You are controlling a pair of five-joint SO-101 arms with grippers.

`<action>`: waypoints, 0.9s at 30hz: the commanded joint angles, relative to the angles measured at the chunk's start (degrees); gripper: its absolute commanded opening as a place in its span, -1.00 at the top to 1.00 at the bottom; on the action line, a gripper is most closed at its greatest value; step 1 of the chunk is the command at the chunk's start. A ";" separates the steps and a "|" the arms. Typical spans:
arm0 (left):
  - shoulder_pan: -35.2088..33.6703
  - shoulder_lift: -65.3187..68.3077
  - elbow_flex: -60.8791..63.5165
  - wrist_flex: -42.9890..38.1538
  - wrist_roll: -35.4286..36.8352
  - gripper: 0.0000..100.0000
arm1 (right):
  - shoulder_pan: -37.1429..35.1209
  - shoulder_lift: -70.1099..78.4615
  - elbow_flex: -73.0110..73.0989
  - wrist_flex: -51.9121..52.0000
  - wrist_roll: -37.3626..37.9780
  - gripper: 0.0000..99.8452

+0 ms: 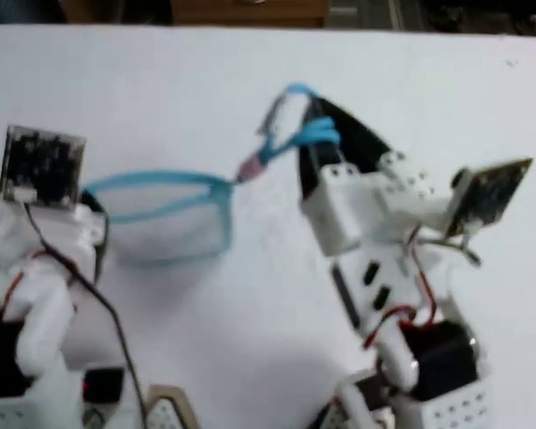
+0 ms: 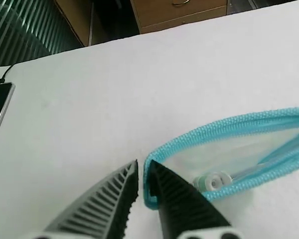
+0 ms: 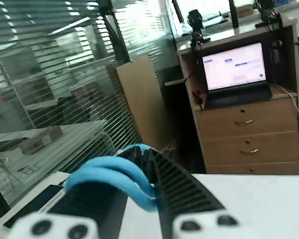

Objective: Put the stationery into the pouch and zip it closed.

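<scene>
Left wrist view, item one: left gripper [image 2: 143,168], jaws pressed together on the blue end corner of the pouch [image 2: 239,144], pinning it there.

Item two, behind the clear wall just beside that corner: one piece of stationery [image 2: 213,181], white and green, lying flat. I cannot tell what kind.

Right wrist view, item three: right gripper [image 3: 142,154], jaws closed on a blue strap [image 3: 109,174] that loops over them.

High view, item four: the strap runs from that gripper to a pink puller [image 1: 248,167] at the pouch end opposite the one my left arm holds. The pouch is held upright by its rim over the worktop [image 1: 161,80], left of centre, well apart from the far edge, stretched between the two arms.

Step in hand, as I judge it: zipping, with the stationery already in. I cannot tell whether the zip is shut along its whole length.

Next move, as I judge it: hold the left pinch firm as an anchor and pull the strap straight along the zip line. A sideways or upward tug would likely lift the pouch instead of running the puller.
</scene>
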 commanded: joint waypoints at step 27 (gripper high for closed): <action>0.66 1.10 -12.04 -3.69 13.54 0.34 | -0.31 23.16 -30.77 1.98 -0.70 0.97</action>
